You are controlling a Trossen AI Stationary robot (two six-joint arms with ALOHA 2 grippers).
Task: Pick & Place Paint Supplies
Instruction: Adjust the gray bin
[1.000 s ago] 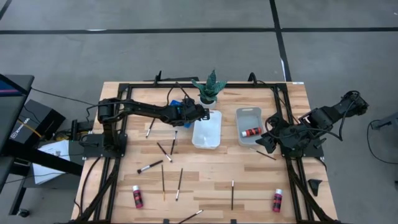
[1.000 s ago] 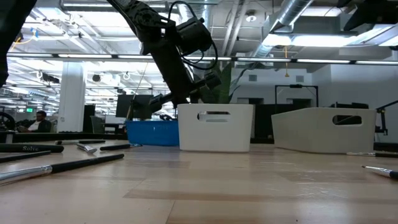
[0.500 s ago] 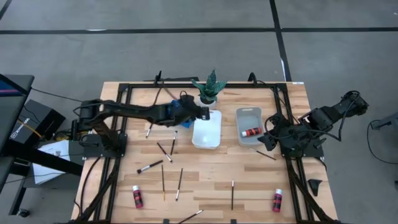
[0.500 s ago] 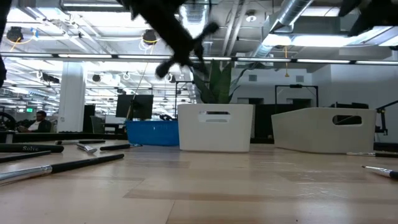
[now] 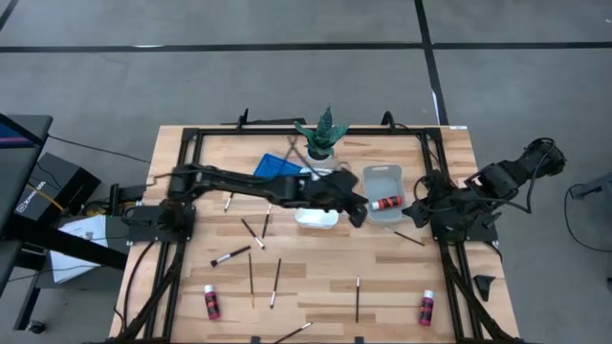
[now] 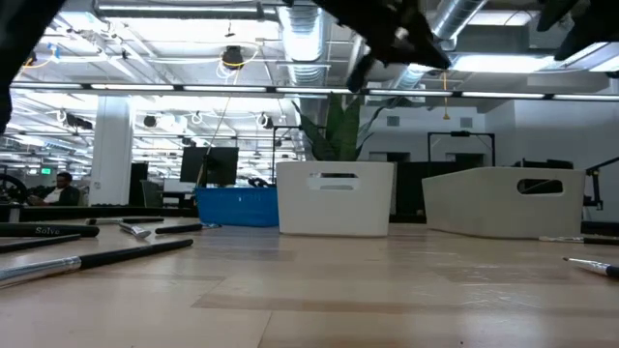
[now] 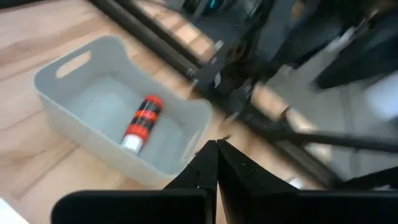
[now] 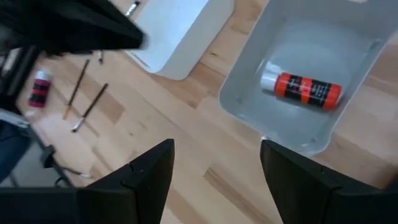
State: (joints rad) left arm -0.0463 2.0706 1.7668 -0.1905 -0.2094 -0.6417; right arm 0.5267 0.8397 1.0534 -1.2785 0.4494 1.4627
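My left gripper [image 5: 358, 208] reaches across the white tray [image 5: 318, 216]. It hovers by the near left corner of the grey tray [image 5: 382, 178], fingers shut with nothing visible between them [image 7: 216, 147]. One red bottle [image 7: 140, 122] lies on its side in the grey tray. My right gripper [image 5: 409, 212] waits open beside that tray's right side [image 8: 214, 155]. Several brushes [image 5: 251, 232] lie flat on the left and near parts of the table. Two pink bottles [image 5: 211, 302] [image 5: 426, 308] lie near the front edge.
A blue tray [image 5: 277, 166] and a potted plant [image 5: 321, 137] sit at the far middle of the table. A black frame [image 5: 191, 134] runs around the table. One brush [image 5: 409, 238] lies close under the right arm. In the low view the left arm [image 6: 387, 34] is high above the trays.
My left arm has swung from the blue tray toward the table's right and near side, crossing over the white tray to the grey tray, and the blue tray now shows uncovered. In the low view it has also risen. The right arm has stayed in place.
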